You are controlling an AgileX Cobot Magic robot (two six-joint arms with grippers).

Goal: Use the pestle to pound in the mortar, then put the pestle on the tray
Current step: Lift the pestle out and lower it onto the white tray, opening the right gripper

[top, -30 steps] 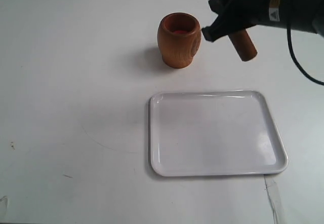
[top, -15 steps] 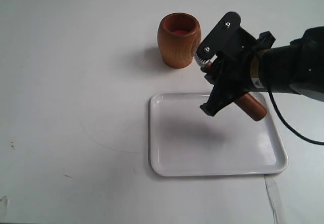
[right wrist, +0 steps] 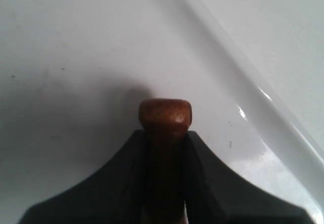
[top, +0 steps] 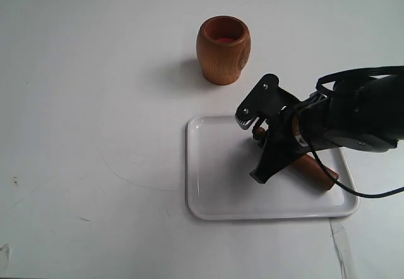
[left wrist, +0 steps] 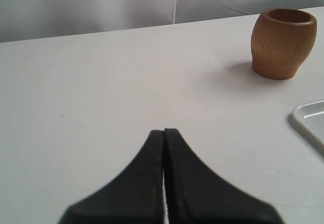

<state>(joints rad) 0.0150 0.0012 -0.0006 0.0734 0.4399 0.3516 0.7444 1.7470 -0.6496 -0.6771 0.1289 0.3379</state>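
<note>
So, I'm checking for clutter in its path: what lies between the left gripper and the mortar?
Nothing: in the left wrist view only bare white table stretches from the left gripper, fingers shut, to the mortar.

There is one rounded, barrel-shaped, orange-brown wooden mortar [top: 223, 49], one slim, club-shaped, dark reddish-brown wooden pestle [top: 317, 172], and one flat, glossy white rectangular plastic tray [top: 211, 190]. All three share one plain white table [top: 95, 102]. The black grippers number two (each seen close in its own wrist view): one left gripper [left wrist: 164, 133] and one right gripper [right wrist: 166, 133].
</note>
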